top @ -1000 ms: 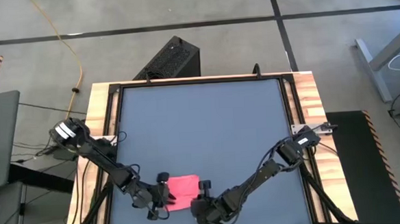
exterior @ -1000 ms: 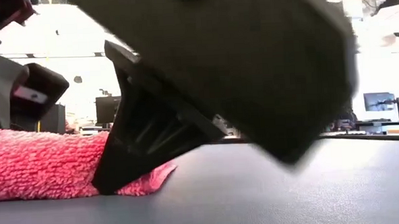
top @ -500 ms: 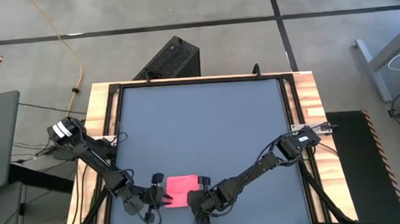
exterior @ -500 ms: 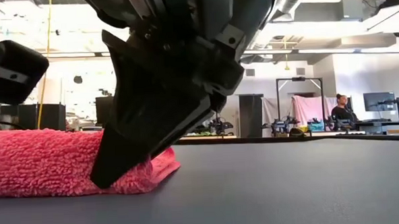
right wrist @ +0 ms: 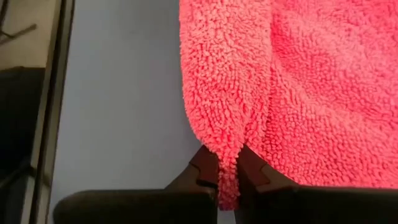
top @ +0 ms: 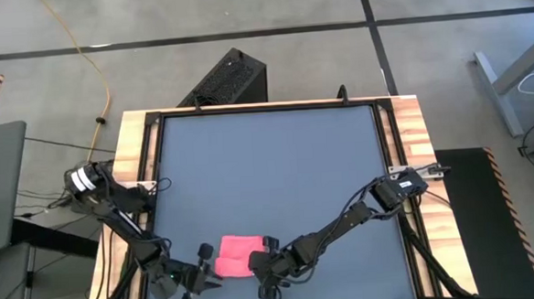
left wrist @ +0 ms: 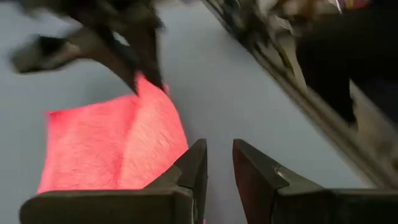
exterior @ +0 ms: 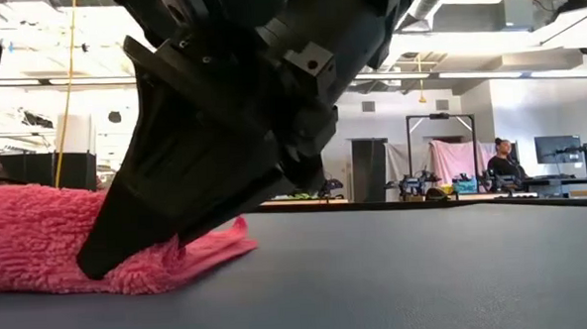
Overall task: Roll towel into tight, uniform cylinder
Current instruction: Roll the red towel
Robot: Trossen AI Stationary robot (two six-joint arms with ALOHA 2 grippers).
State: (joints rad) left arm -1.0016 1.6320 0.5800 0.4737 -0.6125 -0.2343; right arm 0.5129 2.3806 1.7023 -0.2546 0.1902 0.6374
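The bright pink towel (top: 239, 257) lies folded on the dark grey tabletop near its near edge. It also shows in the low view (exterior: 29, 236), the left wrist view (left wrist: 112, 149) and the right wrist view (right wrist: 298, 81). My right gripper (top: 268, 255) is at the towel's right side and is shut on it (right wrist: 227, 171). My left gripper (top: 207, 273) is just off the towel's left side. Its fingers (left wrist: 219, 149) stand a narrow gap apart and hold nothing. My right gripper pinches a raised fold at the towel's right edge (right wrist: 227, 163) between its two fingers. One finger (exterior: 128, 241) slants down onto the cloth from the table's right. The towel stays on the table, its right corner (exterior: 228, 249) lying flat beyond the finger.
The tabletop (top: 268, 168) has a black frame and wooden side strips (top: 411, 133). The towel lies close to the near edge. A person (exterior: 499, 160) sits far off in the room behind the table.
My left gripper has drawn back from the towel toward the table's near left corner and no longer reaches over it. My right gripper has gone a little toward the left edge with the towel's right edge, and the towel has slid slightly left.
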